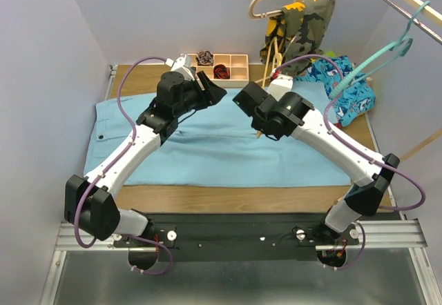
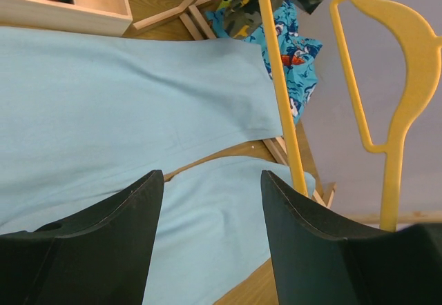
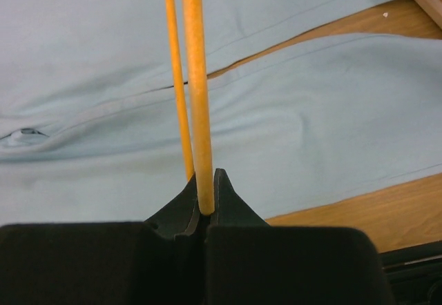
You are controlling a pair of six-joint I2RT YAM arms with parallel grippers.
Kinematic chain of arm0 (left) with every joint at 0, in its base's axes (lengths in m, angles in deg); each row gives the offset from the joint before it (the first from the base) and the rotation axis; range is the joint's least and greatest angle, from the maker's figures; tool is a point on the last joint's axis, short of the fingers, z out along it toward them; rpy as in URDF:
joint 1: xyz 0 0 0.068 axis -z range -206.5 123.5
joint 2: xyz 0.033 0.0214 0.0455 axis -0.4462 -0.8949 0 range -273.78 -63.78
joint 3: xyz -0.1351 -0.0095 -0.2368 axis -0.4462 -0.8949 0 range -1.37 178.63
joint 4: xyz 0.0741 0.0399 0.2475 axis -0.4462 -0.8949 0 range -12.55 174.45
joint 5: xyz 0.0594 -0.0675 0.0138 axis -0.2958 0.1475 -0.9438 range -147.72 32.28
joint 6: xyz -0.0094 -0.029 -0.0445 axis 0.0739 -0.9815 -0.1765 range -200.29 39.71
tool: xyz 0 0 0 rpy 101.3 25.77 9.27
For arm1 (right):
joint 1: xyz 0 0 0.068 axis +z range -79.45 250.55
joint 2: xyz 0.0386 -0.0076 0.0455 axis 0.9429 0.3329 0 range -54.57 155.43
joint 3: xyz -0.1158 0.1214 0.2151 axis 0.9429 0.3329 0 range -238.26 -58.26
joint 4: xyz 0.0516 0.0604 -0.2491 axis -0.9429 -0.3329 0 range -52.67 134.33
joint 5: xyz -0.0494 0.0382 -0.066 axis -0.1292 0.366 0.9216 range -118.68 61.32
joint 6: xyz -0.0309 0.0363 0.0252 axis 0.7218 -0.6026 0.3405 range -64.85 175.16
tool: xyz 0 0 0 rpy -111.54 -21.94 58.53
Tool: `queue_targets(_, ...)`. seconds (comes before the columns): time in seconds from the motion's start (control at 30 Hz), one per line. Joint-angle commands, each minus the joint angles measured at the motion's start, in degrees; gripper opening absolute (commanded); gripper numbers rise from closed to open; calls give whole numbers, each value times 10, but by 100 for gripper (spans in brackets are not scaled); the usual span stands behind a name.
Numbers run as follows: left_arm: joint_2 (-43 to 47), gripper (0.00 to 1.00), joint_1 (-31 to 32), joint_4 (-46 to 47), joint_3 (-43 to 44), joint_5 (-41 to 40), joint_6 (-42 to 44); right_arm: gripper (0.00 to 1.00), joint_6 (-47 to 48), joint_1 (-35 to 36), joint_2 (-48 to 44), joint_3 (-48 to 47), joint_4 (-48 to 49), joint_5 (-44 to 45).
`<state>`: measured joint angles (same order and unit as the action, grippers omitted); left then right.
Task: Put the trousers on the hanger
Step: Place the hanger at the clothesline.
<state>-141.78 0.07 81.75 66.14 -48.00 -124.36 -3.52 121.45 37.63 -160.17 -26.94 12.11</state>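
**Inspector:** Position and condition of the trousers (image 1: 207, 146)?

**Assessor:** Spread flat on the wooden bench (image 1: 228, 198), waist to the left and legs running right. The cloth is soft, plain sky-blue and lightly creased. A strip of bare wood shows between the two legs towards the right end.

**Inspector:** Left end effector (image 2: 210, 188)?

**Assessor:** Released. Its black fingers stand wide apart with nothing between them. It hangs above the far part of the trousers, and I see no contact with the cloth.

**Inspector:** Right end effector (image 3: 206, 188)?

**Assessor:** Clenched on a thin, smooth, round bar of the yellow hanger (image 2: 407, 56), held over the middle of the trousers. I cannot tell whether the bar's lower end touches the cloth.

**Inspector:** And the teal hanger (image 1: 400, 44)?

**Assessor:** It hangs high at the far right, well apart from both end effectors and from the trousers. It is a slim turquoise frame with a hooked top, and nothing is draped on it.
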Motion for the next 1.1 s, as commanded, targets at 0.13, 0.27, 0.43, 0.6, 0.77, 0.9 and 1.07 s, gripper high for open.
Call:
queue_targets(0.13, 21, 67, -17, 3, -25, 29, 21, 1, -92, 46, 24, -29, -84, 17)
queue_targets(0.27, 30, 67, -26, 6, -36, 36, 24, 1, -106, 47, 9, -10, -85, 25)
queue_targets(0.43, 34, 67, -35, 7, -47, 50, 29, 1, -112, 47, -10, -3, -85, 52)
queue_targets(0.6, 36, 67, -42, 5, -49, 56, 34, 1, -81, 27, 17, -21, -85, 88)
queue_targets(0.77, 44, 67, -42, -9, -45, 53, 37, 1, -46, 3, 55, -69, -85, 133)
queue_targets(0.9, 50, 67, -43, -17, -45, 50, 38, 1, -26, -26, 82, -93, -85, 159)
queue_targets(1.07, 61, 67, -43, -27, -48, 43, 39, 1, -13, -51, 105, -130, -84, 194)
